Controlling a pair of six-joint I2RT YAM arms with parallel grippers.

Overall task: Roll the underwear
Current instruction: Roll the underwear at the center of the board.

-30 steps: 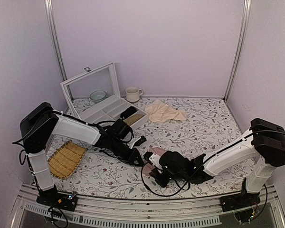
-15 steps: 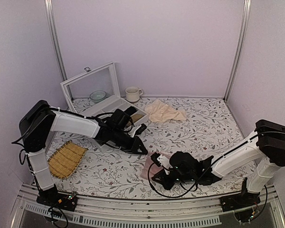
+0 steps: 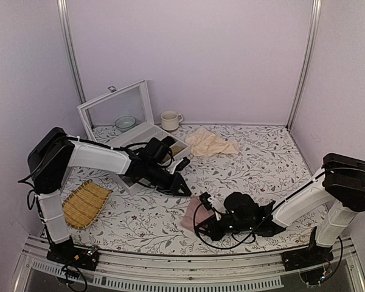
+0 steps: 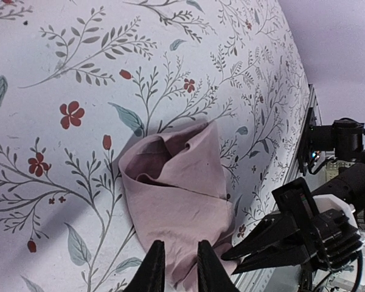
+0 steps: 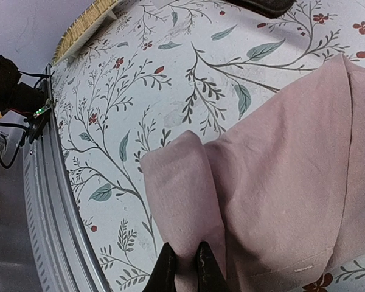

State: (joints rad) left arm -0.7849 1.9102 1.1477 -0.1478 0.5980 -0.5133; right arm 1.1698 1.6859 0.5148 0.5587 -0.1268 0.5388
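- Underwear [image 3: 192, 214]: dusty-pink, folded, lying on the floral counter [image 3: 261, 158] near its front edge.
- Right gripper [image 5: 184, 265]: pressed together, pinching a folded edge of the fabric.
- Left gripper [image 4: 175, 269]: nearly closed, empty, above the garment.
- Step, as judged: starting the roll; next, turn the pinched edge over.

Dusty-pink underwear [image 4: 181, 194] on a white floral-print tablecloth [image 4: 73, 73]
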